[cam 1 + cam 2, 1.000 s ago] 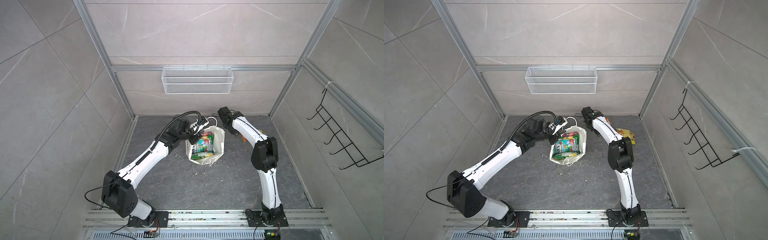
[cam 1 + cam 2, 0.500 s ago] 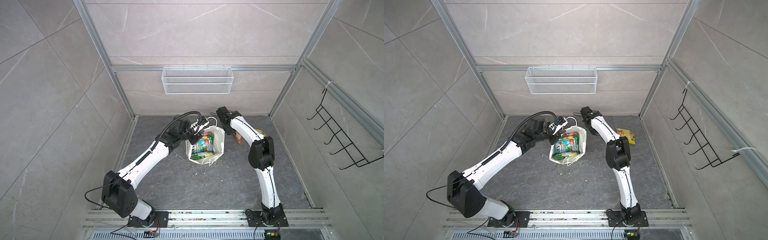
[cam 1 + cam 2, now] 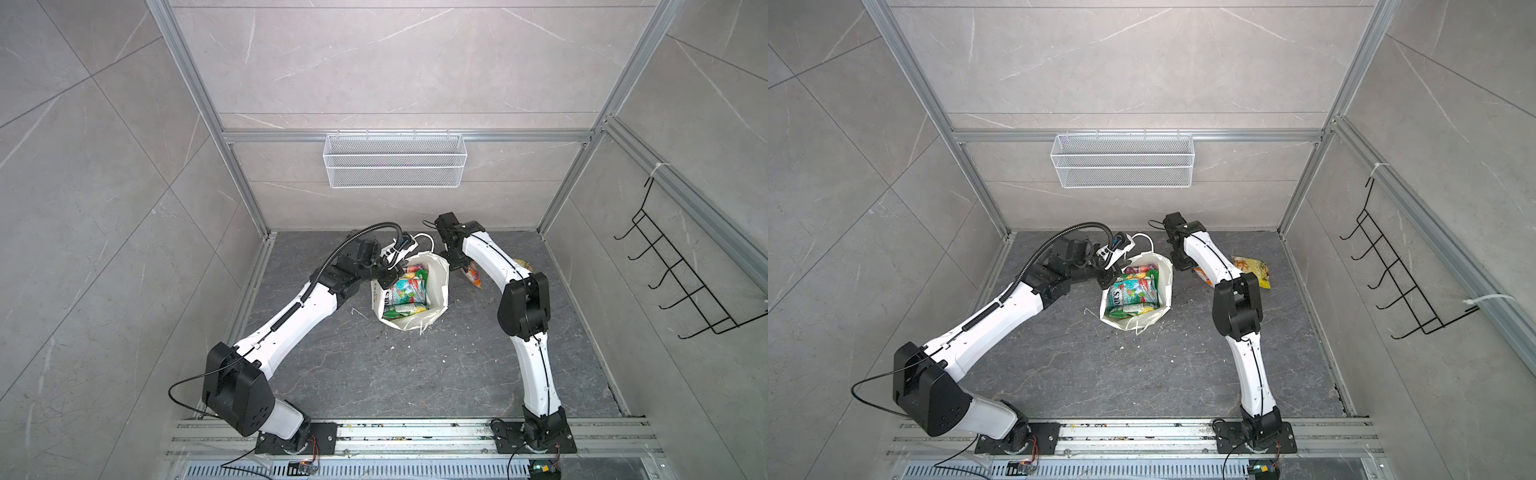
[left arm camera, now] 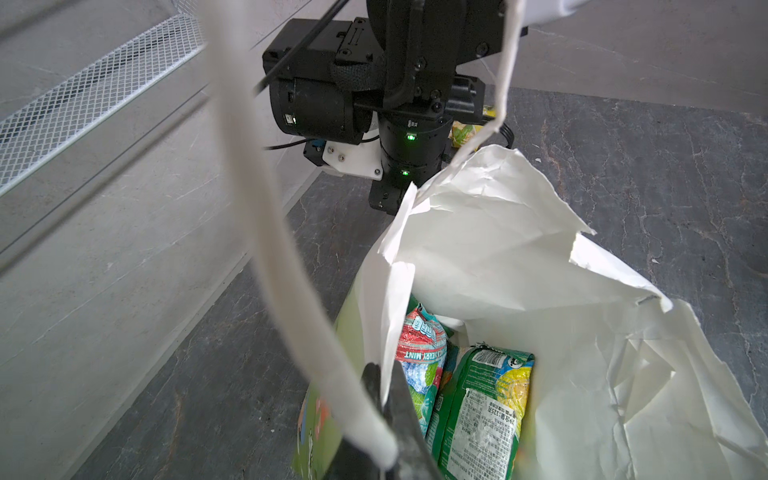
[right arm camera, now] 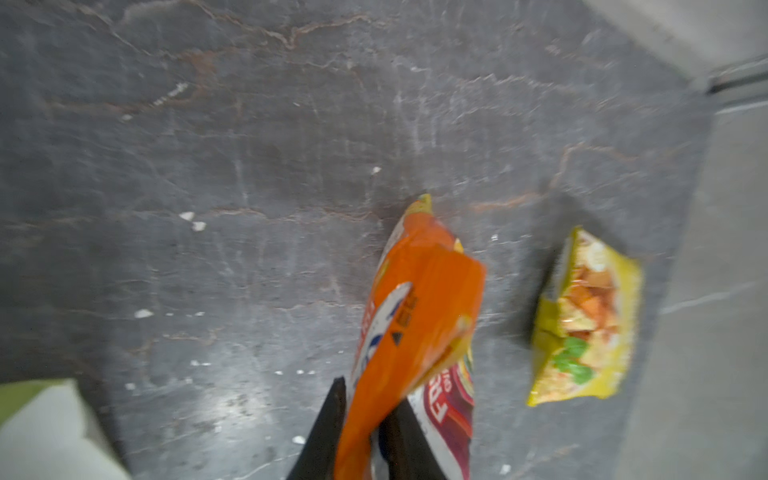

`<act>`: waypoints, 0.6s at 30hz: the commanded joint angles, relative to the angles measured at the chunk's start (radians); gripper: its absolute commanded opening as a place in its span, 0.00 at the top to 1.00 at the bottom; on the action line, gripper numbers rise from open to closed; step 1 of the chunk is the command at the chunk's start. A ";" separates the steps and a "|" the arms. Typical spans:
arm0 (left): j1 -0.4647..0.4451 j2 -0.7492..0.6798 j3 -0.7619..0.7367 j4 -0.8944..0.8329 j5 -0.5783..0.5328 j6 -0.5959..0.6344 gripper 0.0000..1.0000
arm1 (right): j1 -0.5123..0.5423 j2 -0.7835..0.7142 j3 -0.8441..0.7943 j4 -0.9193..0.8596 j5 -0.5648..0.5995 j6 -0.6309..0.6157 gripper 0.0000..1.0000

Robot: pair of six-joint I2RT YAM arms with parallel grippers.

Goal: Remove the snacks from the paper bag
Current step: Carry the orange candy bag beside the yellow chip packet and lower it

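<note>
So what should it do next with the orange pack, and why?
Probably open the right gripper and drop the orange pack: it hangs outside the paper bag, over the floor near the yellow pack, while more packs wait inside.

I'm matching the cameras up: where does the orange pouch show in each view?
In both top views: orange pouch just right of the paper bag, beside the right forearm.
Left wrist: not in it.
Right wrist: close before the camera, between the right gripper fingers.
Landmark: yellow pouch on the floor nearby, clear in top and right wrist views.
</note>
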 commanded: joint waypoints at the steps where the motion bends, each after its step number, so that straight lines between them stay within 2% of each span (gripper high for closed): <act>1: -0.015 -0.049 0.001 0.057 0.019 -0.021 1.00 | -0.029 -0.025 0.004 0.002 -0.166 0.106 0.83; 3: -0.016 -0.049 0.002 0.057 0.020 -0.022 1.00 | -0.036 -0.025 -0.023 0.036 -0.185 0.123 0.84; 11: -0.017 -0.046 0.002 0.063 0.020 -0.022 1.00 | -0.042 -0.004 -0.050 0.073 -0.138 0.170 0.85; 15: -0.018 -0.042 0.002 0.069 0.023 -0.022 1.00 | -0.045 0.005 -0.062 0.091 -0.018 0.193 0.85; 18: -0.018 -0.040 0.001 0.069 0.026 -0.022 1.00 | -0.058 0.035 -0.016 0.071 0.021 0.209 0.84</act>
